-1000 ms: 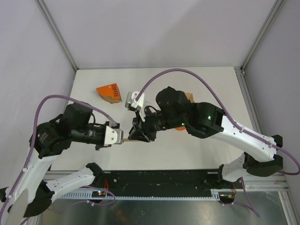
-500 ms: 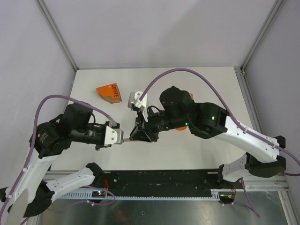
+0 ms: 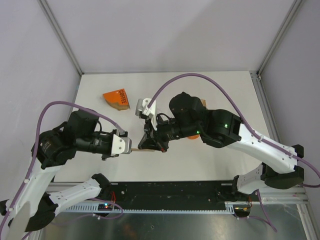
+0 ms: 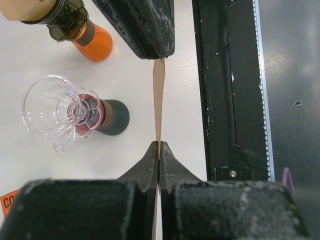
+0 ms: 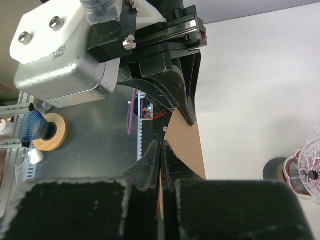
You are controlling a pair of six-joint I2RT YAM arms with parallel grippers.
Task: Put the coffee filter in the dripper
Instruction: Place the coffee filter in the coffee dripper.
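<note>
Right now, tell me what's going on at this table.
Both arms hold one brown coffee filter between them, near the front edge of the table. The left gripper is shut on one end and the right gripper on the other. The clear dripper stands apart, with nothing in it, so the filter is not yet placed.

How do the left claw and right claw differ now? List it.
The left claw holds the coffee filter at its left edge; the right claw, its right edge. The left claw reaches in from the left, the right claw from the right. Both are shut on that filter.
</note>
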